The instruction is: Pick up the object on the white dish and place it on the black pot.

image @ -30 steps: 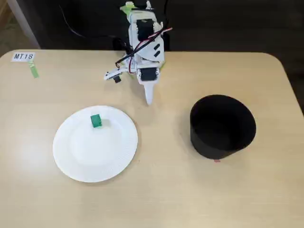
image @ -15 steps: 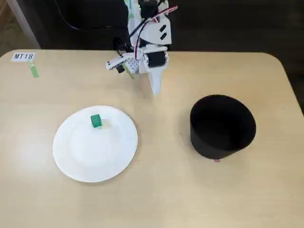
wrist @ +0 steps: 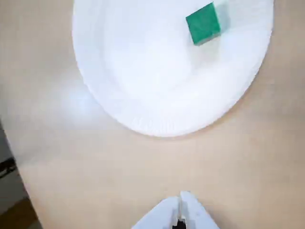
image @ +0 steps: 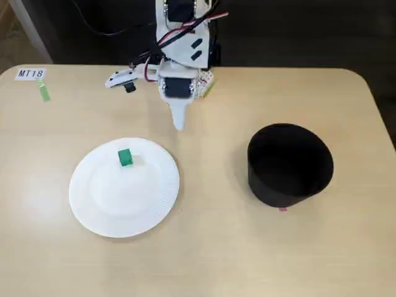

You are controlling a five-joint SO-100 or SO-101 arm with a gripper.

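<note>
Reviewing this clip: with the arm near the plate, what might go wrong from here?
1. The claw looks shut and hangs over bare table short of the round white paper plate; it must open before descending or it may knock the tiny green cube away.
2. The cube is small, so a slightly off grasp could miss it.
3. The matte black cylindrical pot has tall walls; a low carry might clip its rim.

White label (image: 30, 73) reading "MT18" in dark printed characters, stuck flat on the table (image: 216, 247) at about 10 o'clock in the fixed view, near the table's far-left corner. A pale green tape strip (image: 44, 93) sits just below it, blank. No other readable text; wrist view shows none.
</note>
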